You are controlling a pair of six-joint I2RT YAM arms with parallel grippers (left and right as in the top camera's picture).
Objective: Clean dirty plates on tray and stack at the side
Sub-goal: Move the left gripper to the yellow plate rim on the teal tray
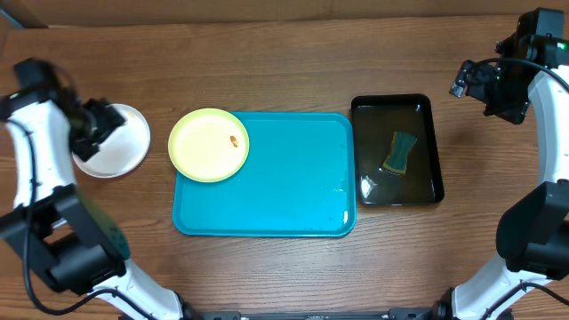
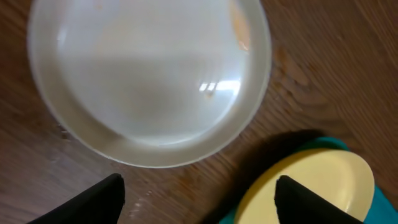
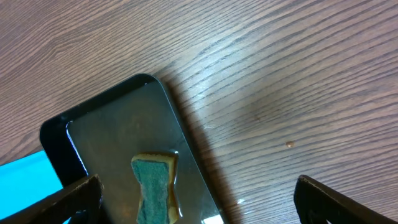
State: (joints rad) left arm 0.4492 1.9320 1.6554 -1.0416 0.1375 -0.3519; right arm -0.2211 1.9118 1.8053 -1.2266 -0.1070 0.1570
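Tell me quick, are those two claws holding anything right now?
Left gripper: open, holding nothing, above the white plate.
Right gripper: open, holding nothing.

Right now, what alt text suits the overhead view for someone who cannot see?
A turquoise tray lies in the centre with a yellow-green plate, orange-smeared, overlapping its top-left corner. To its left a white plate sits under the left gripper; to its right a black tray holds a green sponge.

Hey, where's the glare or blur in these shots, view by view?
Overhead: sharp except for the motion-blurred left arm and gripper, evenly lit, with small glints in the black tray and on the turquoise tray. Left wrist: the white plate looks soft, with one bright highlight. Right wrist: crisp wood grain, a pale sheen on the table.
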